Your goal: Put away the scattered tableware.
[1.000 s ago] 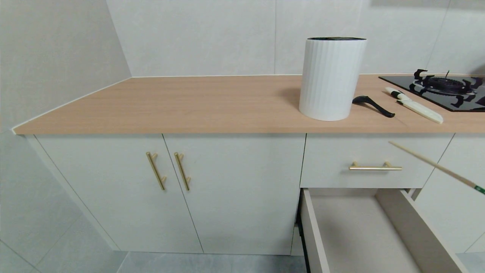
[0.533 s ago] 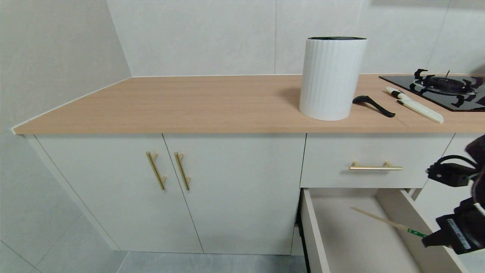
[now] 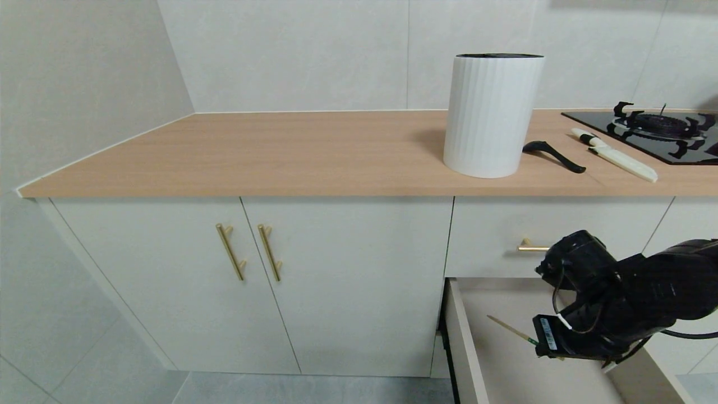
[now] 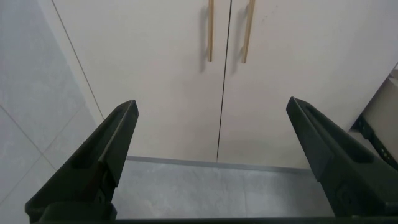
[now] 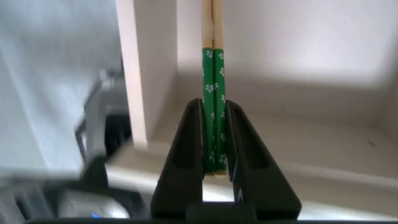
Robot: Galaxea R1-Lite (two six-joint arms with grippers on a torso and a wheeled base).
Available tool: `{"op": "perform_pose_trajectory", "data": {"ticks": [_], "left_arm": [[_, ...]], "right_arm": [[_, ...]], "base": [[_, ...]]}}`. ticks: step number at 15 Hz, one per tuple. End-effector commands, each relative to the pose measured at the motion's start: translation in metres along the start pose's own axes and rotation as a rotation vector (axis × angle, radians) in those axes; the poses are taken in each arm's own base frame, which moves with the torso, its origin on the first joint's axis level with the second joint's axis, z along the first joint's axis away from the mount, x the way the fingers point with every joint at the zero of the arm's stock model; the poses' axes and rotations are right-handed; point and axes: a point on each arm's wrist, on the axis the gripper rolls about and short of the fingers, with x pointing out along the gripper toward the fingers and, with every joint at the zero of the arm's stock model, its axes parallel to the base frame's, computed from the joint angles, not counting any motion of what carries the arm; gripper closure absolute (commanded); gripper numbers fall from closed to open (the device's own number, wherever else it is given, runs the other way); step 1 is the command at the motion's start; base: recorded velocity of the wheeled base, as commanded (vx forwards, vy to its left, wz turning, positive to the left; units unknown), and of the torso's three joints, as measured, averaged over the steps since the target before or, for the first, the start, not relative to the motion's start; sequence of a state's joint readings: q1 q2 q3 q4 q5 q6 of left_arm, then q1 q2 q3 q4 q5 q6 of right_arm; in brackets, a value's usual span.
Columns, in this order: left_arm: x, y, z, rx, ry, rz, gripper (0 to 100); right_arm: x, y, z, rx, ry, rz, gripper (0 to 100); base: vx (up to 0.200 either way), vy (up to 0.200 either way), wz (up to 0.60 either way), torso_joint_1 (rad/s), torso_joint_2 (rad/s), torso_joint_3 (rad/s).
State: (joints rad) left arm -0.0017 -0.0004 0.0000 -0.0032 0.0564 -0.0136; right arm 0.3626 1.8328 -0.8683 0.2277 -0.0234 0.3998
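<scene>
A: Left hand (image 4: 211, 106) status?
B: Spread wide, empty, facing the cabinet doors (image 4: 186, 93).
A: Worktop (image 3: 280, 151)?
B: White canister (image 3: 491, 115), black ladle (image 3: 552, 154) just beside it, then the knife (image 3: 614, 155).
A: Right hand (image 5: 214, 109)?
B: Clamped on the chopsticks (image 5: 212, 74), held above the open drawer (image 3: 460, 336).

Your right arm (image 3: 667, 280) extends in from the right side, held low, its wrist turned so the right gripper (image 3: 539, 338) points nearly straight down. Its fingers (image 5: 186, 146) are pressed tight on a pair of chopsticks (image 5: 212, 68), which jut out sideways to the left. Your left gripper (image 4: 211, 109) is held level, its two fingers (image 4: 118, 134) spread wide apart.
</scene>
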Motion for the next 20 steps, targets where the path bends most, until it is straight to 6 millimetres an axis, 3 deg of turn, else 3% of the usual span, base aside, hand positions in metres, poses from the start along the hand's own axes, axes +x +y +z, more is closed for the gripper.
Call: {"op": "perform_pose_trajectory", "data": {"ticks": [1,7,13,14,17,20], "left_arm": [[0.000,0.000,0.000,0.000,0.001,0.001,0],[0.000,0.000,0.000,0.000,0.001,0.001,0],[0.000,0.000,0.000,0.000,0.001,0.001,0],[0.000,0.000,0.000,0.000,0.001,0.001,0],[0.000,0.000,0.000,0.000,0.001,0.001,0],[0.000,0.000,0.000,0.000,0.001,0.001,0]], "right_arm": [[0.020,0.005,-0.004,-0.018,0.039,-0.035,100],[0.028,0.004,-0.006,-0.021,-0.028,-0.050,100],[0.020,0.008,-0.004,-0.035,-0.155,-0.065,100],[0.029,0.011,-0.008,-0.054,-0.185,-0.048,100],[0.086,0.010,-0.019,-0.141,-0.232,-0.124,100],[0.114,0.008,-0.025,-0.159,-0.223,-0.141,100]], "base": [[0.000,0.000,0.00,-0.036,0.24,0.183],[0.000,0.000,0.00,-0.040,0.35,0.301],[0.000,0.000,0.00,-0.002,0.03,0.023],[0.000,0.000,0.00,0.000,0.00,0.000],[0.000,0.000,0.00,0.000,0.00,0.000],[0.000,0.000,0.00,0.000,0.00,0.000]]}}
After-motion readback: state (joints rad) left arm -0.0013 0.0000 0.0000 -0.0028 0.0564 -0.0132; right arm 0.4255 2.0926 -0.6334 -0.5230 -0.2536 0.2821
